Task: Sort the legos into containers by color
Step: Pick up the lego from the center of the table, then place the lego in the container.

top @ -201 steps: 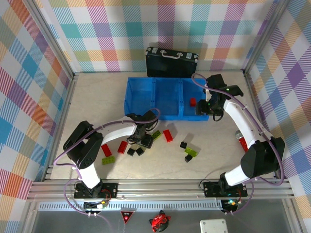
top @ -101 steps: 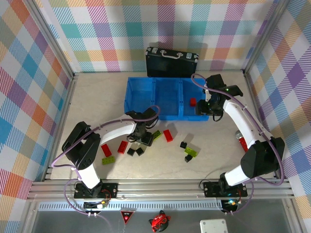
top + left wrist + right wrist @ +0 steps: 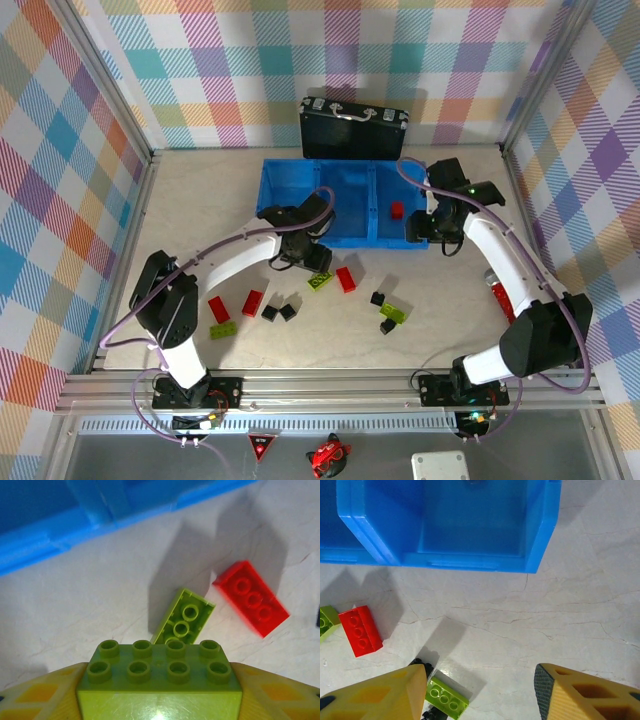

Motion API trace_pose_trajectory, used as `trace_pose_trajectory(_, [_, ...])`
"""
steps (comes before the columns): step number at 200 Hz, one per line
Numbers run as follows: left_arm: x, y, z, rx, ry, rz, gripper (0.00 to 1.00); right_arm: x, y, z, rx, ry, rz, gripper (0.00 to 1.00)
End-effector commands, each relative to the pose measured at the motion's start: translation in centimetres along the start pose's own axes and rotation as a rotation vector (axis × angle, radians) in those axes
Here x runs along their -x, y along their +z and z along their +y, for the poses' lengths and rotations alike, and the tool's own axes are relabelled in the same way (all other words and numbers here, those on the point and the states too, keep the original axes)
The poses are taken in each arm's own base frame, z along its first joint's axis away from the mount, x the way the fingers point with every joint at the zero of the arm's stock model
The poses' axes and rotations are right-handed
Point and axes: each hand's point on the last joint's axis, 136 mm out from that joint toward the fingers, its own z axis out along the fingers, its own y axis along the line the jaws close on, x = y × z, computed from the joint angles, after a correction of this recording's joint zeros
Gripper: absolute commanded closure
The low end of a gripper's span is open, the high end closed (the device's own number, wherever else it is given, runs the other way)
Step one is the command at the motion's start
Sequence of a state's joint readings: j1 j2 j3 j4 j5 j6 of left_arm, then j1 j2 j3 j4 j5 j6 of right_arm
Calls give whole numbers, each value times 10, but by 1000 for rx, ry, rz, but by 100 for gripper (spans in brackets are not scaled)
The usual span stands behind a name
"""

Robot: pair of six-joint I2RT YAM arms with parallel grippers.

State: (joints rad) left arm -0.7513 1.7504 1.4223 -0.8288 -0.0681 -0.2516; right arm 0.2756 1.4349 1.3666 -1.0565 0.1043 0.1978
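Above the table [image 3: 75,610], left end effector [image 3: 160,700] clamps lime-green brick [image 3: 159,670]

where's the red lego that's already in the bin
In the top view, the red lego sits in the right compartment of the blue bin, left of centre, nearer the divider with the middle one.

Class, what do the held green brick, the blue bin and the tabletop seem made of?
The green brick looks like glossy moulded plastic: glare, crisp studs. The blue bin: smooth plastic, moulded walls. The tabletop: marble or marble-print laminate, thin dark veins.
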Motion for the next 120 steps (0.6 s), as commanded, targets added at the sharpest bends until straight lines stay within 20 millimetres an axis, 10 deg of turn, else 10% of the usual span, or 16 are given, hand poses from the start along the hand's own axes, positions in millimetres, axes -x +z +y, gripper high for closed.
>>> trace_pose_trajectory(1, [16,3,-5,18,-57,-12,41,-8,-7,-4,-17,-5,-3,39])
trace_pose_trajectory(120, [97,17,-30,34,-321,-169,40,-16,-12,-11,-45,-25,-11,39])
